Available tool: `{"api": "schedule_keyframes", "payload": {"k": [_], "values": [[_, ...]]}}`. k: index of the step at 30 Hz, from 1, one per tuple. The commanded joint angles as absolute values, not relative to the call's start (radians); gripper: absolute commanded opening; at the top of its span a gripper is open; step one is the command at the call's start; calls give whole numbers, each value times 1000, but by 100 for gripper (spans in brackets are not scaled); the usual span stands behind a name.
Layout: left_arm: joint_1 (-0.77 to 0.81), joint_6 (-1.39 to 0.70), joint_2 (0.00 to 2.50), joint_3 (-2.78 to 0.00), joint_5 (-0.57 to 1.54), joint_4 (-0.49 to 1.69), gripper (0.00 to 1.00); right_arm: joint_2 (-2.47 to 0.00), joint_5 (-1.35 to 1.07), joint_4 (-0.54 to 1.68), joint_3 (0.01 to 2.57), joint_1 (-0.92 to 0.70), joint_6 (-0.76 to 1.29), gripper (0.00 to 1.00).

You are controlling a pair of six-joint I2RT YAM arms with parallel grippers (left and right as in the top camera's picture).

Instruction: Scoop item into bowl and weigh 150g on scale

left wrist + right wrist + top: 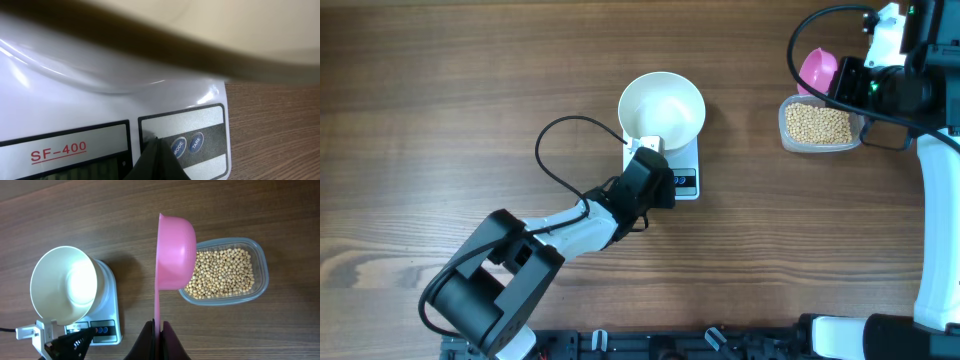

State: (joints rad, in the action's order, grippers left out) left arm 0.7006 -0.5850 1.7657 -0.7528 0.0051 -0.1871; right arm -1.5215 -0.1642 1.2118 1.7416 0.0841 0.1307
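At the front strip of the small flat white square kitchen scale (688, 160), the left gripper (157, 144) points its dark fingers down with the jaws pressed together and nothing between them. Their joined tip sits at the grey panel just left of the blue MODE button (178, 146), with the TARE button (196, 141) one place further right. Whether the tip actually touches the panel cannot be told. Red lettering reading SF-400 (58, 151) marks the scale's face beside the display.

On the scale's platform stands the round plain white bowl (665, 105), its rim overhanging the back edge.

Well to the right of the scale, the right gripper (159, 330) is clamped tight on the thin handle of a pink plastic scoop (175, 255). It holds the scoop on edge, cup away from the wrist. The scoop hangs beside a clear rounded-rectangle plastic tub (260, 275), which rests on the brown wooden table (470, 80), also well right of the scale. Inside the tub lie the small round tan-beige beans (222, 272) in a shallow heap, apart from the bowl and scale.
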Motion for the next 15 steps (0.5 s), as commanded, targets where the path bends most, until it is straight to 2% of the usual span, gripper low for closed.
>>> {"api": "schedule_keyframes", "payload": {"k": [1, 15], "values": [[703, -591, 1789, -740, -27, -160, 4, -1533, -166, 1206, 1752, 83, 138, 4], [703, -591, 1820, -739, -28, -101, 4, -1533, -166, 1210, 1752, 83, 139, 4]]}}
